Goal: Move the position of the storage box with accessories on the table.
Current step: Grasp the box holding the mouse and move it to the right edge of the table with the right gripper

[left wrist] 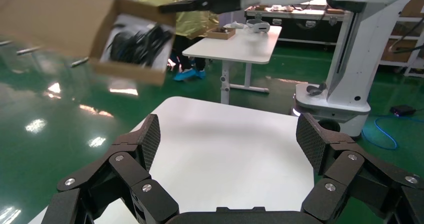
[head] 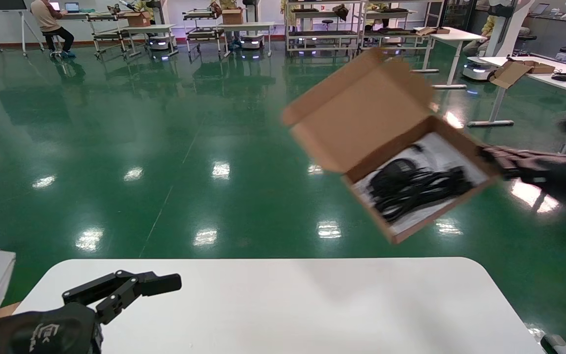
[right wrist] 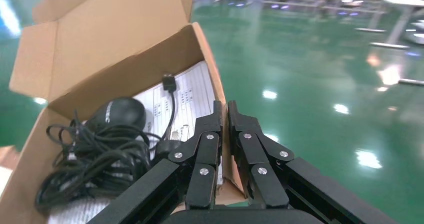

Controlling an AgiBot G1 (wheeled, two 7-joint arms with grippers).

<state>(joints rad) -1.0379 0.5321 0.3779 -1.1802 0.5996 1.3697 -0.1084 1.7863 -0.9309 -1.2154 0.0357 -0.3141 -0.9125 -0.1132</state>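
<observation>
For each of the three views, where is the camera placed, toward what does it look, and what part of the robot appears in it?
Head view: on the head, looking down over the table; left gripper at the bottom of the picture, right gripper holding the storage box aloft.
Left wrist view: behind the open fingers, facing the table.
Right wrist view: behind fingers clamped on the box wall, accessories inside.
Shared: all show the box.

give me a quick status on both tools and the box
Right tool shut on storage box wall, box held in the air beyond the table, lid open. Accessories inside. Left tool open, idle above table. Nothing blocking.
</observation>
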